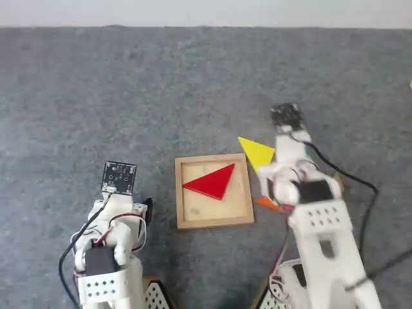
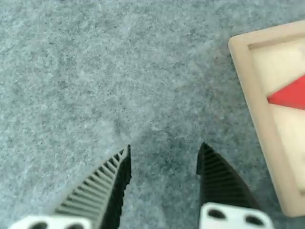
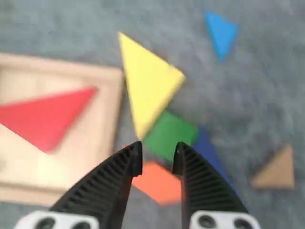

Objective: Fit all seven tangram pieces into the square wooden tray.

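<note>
The square wooden tray [image 1: 179, 193] lies mid-table with a red triangle [image 1: 211, 181] inside it. Just right of the tray sits a yellow triangle [image 1: 257, 152]. My right gripper [image 3: 158, 155] hovers a little open above the loose pieces, its tips over the spot where the yellow triangle [image 3: 147, 83], a green piece [image 3: 169, 133] and an orange piece [image 3: 159, 181] meet. Farther out lie a dark blue piece [image 3: 209, 152], a blue triangle [image 3: 221, 33] and a brown triangle [image 3: 276, 171]. My left gripper [image 2: 164, 164] is open over bare carpet left of the tray [image 2: 257, 95].
Grey carpet covers the whole table. The right arm's body [image 1: 315, 212] hides most of the loose pieces in the high view, with an orange corner [image 1: 267, 203] showing beside it. A black cable [image 1: 360, 187] loops off that arm to the right.
</note>
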Action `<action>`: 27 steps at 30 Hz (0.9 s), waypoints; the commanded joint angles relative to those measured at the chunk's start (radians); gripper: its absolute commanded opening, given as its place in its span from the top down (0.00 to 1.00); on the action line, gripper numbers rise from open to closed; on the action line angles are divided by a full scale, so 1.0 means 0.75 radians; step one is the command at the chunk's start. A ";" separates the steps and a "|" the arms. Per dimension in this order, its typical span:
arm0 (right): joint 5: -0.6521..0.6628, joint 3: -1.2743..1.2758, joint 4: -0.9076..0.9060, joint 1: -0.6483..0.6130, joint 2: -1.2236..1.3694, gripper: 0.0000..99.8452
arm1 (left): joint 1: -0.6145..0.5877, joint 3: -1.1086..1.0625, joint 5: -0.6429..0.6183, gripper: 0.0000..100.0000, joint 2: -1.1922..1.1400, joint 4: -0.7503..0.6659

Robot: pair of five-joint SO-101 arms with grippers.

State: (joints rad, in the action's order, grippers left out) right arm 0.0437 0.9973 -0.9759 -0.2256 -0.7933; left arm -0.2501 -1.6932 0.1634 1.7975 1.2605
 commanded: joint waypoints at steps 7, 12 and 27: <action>0.217 0.413 -0.005 0.390 -0.480 0.88 | 0.096 0.013 0.006 0.78 0.027 -0.110; 0.225 0.579 0.050 0.377 -0.619 0.88 | 0.106 0.019 0.131 0.78 0.027 -0.231; 0.225 0.616 0.021 0.367 -0.641 0.88 | 0.293 0.496 0.387 0.72 -0.509 -0.135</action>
State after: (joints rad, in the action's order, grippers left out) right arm 0.2048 1.4638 -0.9743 0.0460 -1.2551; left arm -0.0445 -1.5290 0.4365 1.6701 1.1592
